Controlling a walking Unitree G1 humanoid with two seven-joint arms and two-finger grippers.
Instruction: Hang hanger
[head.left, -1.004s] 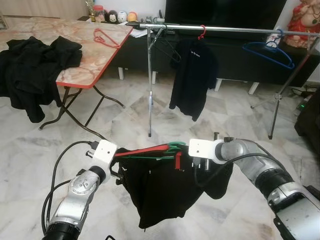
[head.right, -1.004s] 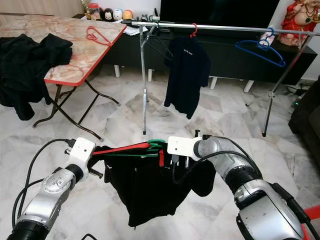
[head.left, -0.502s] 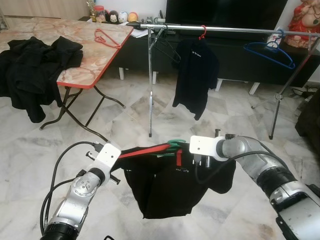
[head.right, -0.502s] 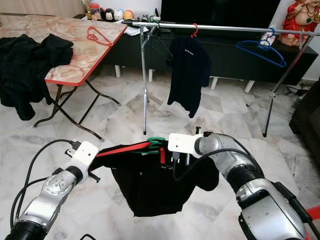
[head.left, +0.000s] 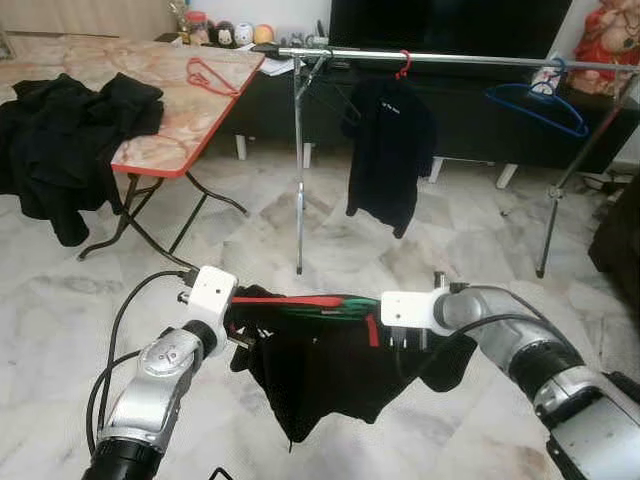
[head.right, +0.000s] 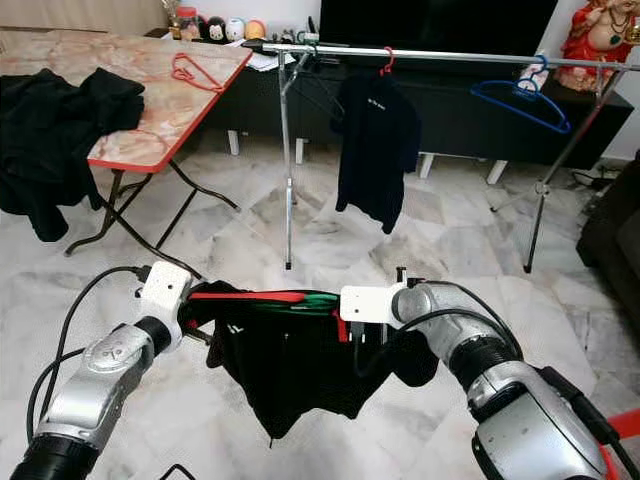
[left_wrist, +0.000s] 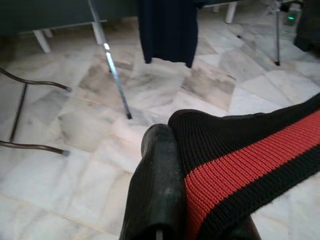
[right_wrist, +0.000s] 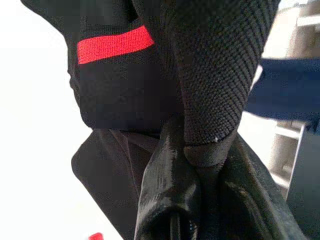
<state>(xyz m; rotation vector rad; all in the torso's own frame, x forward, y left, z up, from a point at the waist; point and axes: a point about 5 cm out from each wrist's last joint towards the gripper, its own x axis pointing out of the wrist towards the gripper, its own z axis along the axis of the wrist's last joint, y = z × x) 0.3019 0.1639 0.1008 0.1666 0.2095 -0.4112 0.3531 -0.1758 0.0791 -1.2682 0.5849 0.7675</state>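
Left gripper and right gripper clamped on black shirt. Green hanger between them. Rail beyond, 1 hung shirt in path

Silver jointed arms, white wrist blocks, looping black cables.

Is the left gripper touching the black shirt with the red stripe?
Touching. In the left wrist view the left gripper is shut on the black shirt, whose fabric is pressed against its finger.
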